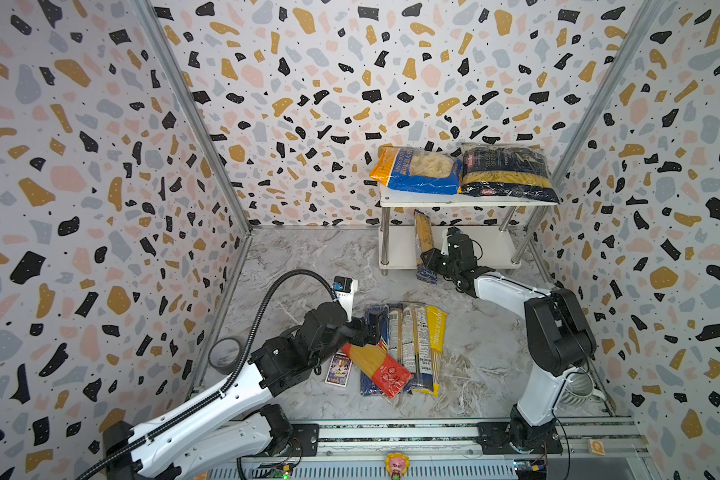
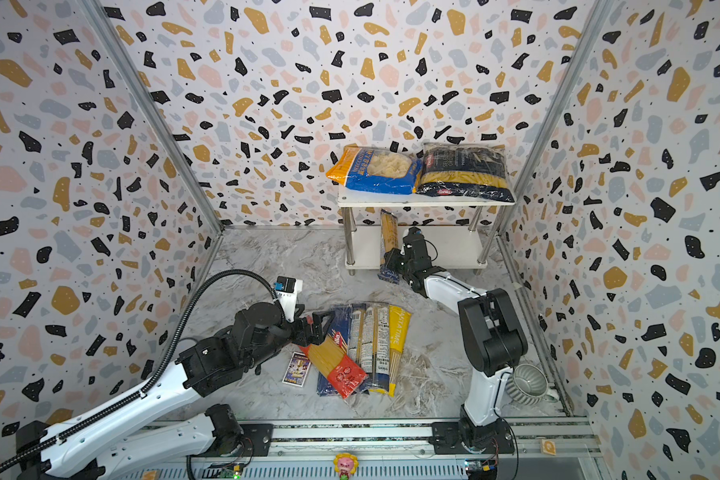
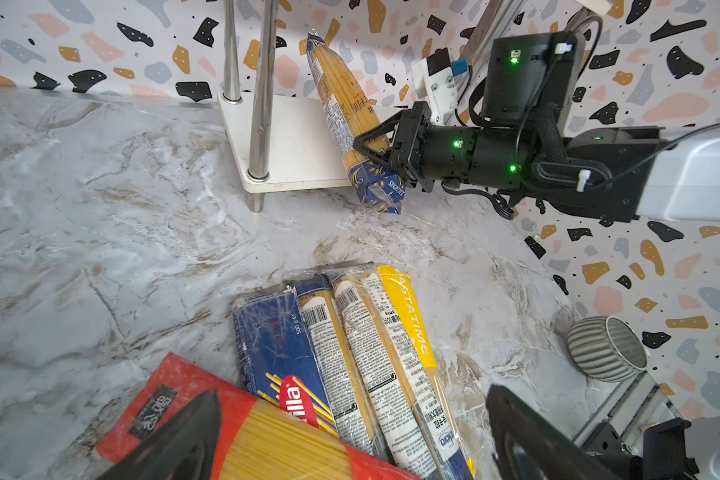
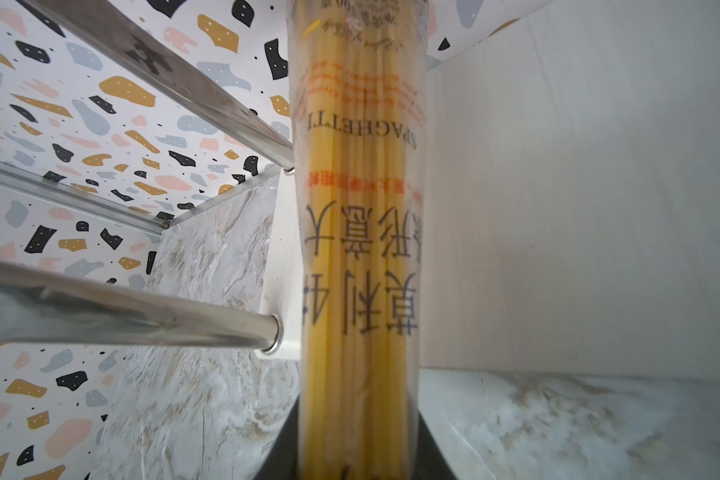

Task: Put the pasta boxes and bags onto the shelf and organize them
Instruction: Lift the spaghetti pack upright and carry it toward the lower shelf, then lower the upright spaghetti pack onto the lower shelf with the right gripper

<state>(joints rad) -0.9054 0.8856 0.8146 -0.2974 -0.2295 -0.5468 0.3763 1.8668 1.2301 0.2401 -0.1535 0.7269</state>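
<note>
While right hand (image 1: 429, 258) clamps spaghetti pack (image 1: 423, 232), tilted over shelf (image 1: 466, 203) lower board, top views show five packs (image 1: 412, 340) on near surface.
Left wrist: left hand (image 3: 350, 440) wide above red pack (image 3: 171, 374).
Right wrist: held pack beside chrome pole (image 4: 142, 320).
Next, likely: lay flat, release.

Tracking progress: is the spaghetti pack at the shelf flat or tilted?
Tilted: right gripper holds the spaghetti pack, far end raised above the lower board, near end past its edge.
</note>
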